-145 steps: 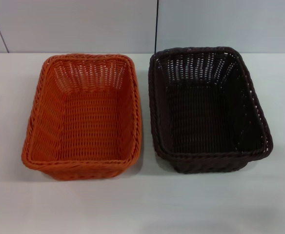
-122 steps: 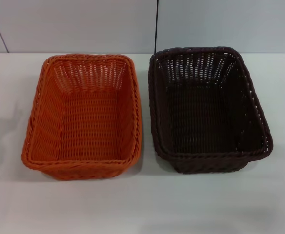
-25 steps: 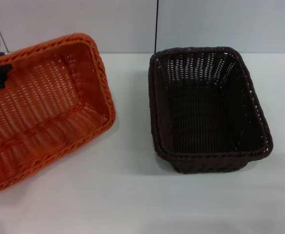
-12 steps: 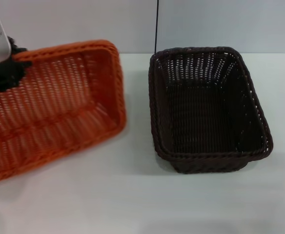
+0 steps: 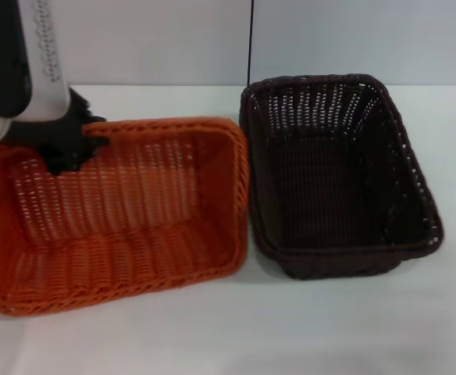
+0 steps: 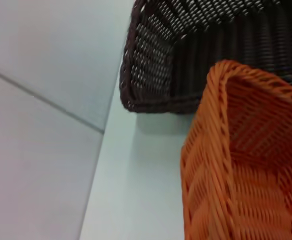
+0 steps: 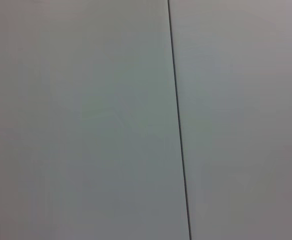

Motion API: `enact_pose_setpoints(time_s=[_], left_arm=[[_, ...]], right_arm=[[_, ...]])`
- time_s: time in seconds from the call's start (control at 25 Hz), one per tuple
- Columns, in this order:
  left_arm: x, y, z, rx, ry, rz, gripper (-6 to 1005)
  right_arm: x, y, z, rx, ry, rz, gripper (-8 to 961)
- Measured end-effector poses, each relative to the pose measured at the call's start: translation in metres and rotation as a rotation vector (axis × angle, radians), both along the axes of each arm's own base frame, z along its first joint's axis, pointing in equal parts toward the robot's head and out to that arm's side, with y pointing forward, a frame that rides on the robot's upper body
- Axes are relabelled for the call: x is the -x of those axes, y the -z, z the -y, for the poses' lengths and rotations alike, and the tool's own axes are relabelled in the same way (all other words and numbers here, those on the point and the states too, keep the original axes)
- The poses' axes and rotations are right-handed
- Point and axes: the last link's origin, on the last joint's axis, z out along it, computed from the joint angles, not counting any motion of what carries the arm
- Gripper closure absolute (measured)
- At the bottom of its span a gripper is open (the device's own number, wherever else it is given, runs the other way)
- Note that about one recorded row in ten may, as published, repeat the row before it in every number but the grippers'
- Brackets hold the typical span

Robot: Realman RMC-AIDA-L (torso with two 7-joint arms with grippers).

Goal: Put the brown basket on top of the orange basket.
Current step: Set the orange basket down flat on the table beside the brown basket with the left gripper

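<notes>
The orange basket (image 5: 134, 211) is turned crosswise, tilted and held off the white table on the left. My left gripper (image 5: 68, 152) is shut on its far braided rim. The orange basket's right end is up against the left rim of the brown basket (image 5: 329, 180), which stands upright on the table at the right and is empty. The left wrist view shows a corner of the orange basket (image 6: 246, 165) close to the brown basket's end wall (image 6: 176, 65). My right gripper is out of view.
The white table (image 5: 290, 328) runs in front of both baskets, and a pale wall with a dark vertical seam (image 5: 251, 39) stands behind them. The right wrist view shows only that wall (image 7: 86, 120).
My left gripper came in, took the orange basket by its rim and lifted it. Over the last second it swung the basket rightward until it met the brown basket, which shifted slightly.
</notes>
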Motion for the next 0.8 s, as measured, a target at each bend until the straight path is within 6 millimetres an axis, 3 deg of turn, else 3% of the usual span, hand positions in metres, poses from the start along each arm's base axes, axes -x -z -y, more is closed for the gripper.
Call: enact_pose_setpoints(time_s=[0.12,0.24,0.32,0.48,0.8], left_arm=[[0.0,0.009,-0.015,0.045,-0.003,0.017,829],[0.001,0.01,-0.018,0.053,-0.004,0.018,825],[0.003,0.024,-0.035,0.12,-0.005,0.016,823],[0.002,0.035,-0.051,0.148,-0.01,0.032,819],[0.004,0.05,-0.069,0.103,-0.019,0.038,810]], right_arm=[[0.0,0.0,0.0,0.001,-0.001,0.0,231],[0.0,0.0,-0.001,0.002,-0.001,0.0,231],[0.0,0.0,-0.001,0.002,-0.001,0.0,231],[0.001,0.0,-0.002,0.003,-0.005,0.001,231],[0.002,0.001,-0.002,0.006,-0.01,0.003,230]])
